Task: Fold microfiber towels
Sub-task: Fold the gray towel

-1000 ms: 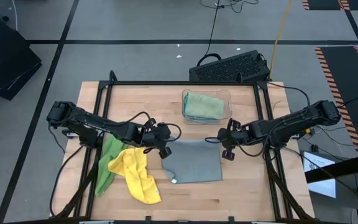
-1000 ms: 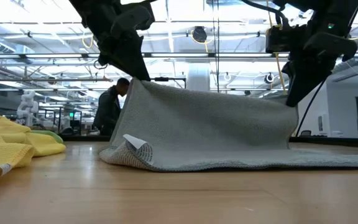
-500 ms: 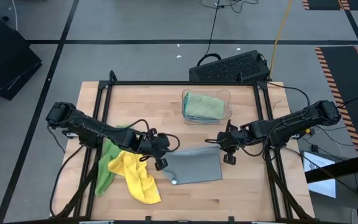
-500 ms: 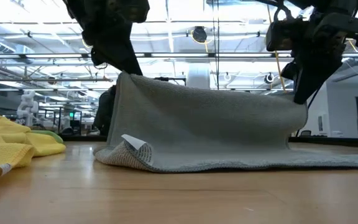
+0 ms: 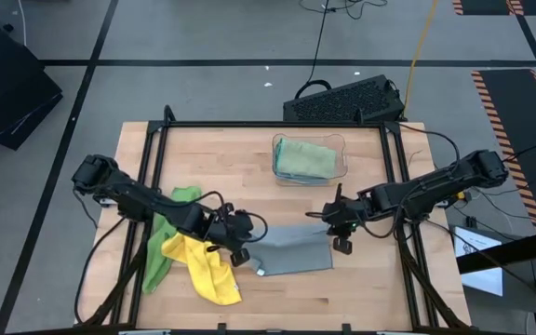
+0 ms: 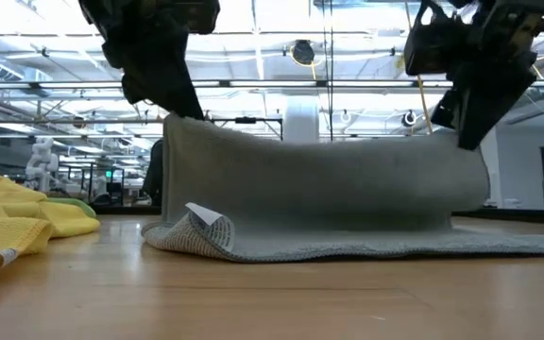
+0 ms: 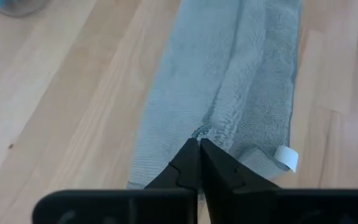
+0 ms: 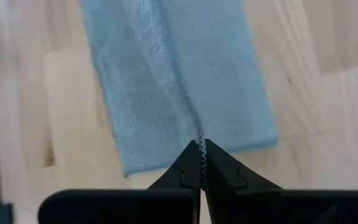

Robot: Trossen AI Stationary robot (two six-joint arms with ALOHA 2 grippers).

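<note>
Clearly, grey towel [image 5: 291, 249]: it lay on the near middle of the table [image 5: 249, 158], with its far edge lifted and the rest resting on the wood.
Handling: it looked soft, light and limp; the raised edge sagged a little between the two held corners, so I judged it would drape and not keep a shape.
Where to hold: the two far corners seemed the best places, because then the edge stayed stretched and could be carried over evenly.
Left gripper [image 7: 199, 144]: its fingers were pressed together on the left far corner of the grey towel.
Right gripper [image 8: 201, 146]: its fingers were clamped on the right far corner.
Change: compared with one second earlier, both grippers had come nearer to the front edge, and the lifted edge stood more level and closer to the low camera.
Label [image 6: 206, 216]: a small white tag curled at the near left corner.
Other towels: a yellow towel [image 5: 207, 270] and a bright green towel [image 5: 164, 244] lay in a heap just left.
Clear bin [image 5: 309, 158]: it stood farther back with a sage green towel [image 5: 303, 158] inside.
</note>
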